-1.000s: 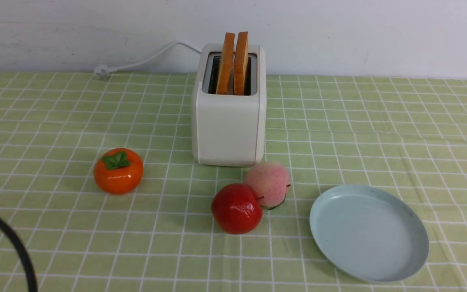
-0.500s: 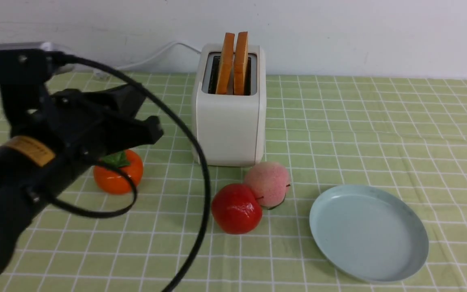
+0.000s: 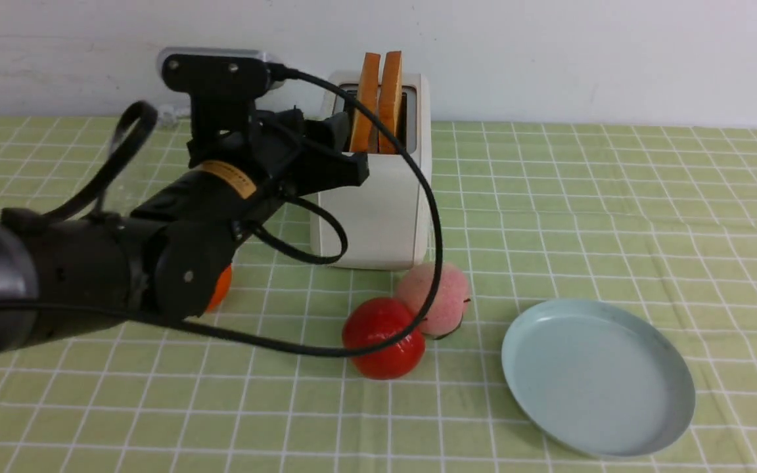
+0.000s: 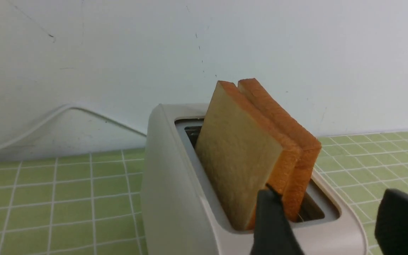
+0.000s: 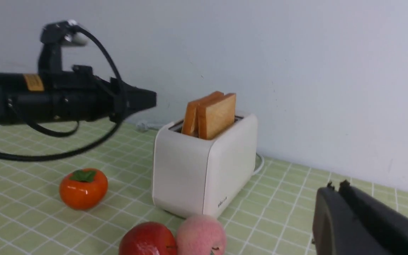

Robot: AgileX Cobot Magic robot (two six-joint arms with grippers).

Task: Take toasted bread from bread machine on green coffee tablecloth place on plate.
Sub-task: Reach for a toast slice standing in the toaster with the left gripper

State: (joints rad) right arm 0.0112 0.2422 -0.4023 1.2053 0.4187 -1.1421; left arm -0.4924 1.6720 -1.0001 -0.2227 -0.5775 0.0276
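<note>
Two slices of toasted bread [image 3: 378,98] stand upright side by side in the slots of the cream bread machine [image 3: 372,217] on the green coffee tablecloth [image 3: 615,197]. My left gripper [image 3: 352,151] hovers at the toaster's top left front corner, open and empty. In the left wrist view its black fingers [image 4: 271,223] stand apart in front of the toasted bread [image 4: 239,152], one just before the nearer slice's crust edge. The pale blue plate [image 3: 598,378] lies bare at the front right. My right gripper [image 5: 336,184] is shut on nothing, raised to the toaster's right.
A red apple [image 3: 384,338] and a pink peach [image 3: 434,299] sit together just in front of the toaster. An orange persimmon [image 5: 83,187] lies to its left, mostly hidden behind my left arm in the front view. The arm's black cable [image 3: 431,263] loops over the fruit.
My left arm has swung in from the table's left edge and up to the toaster's top. Toast, fruit and plate have not moved.
</note>
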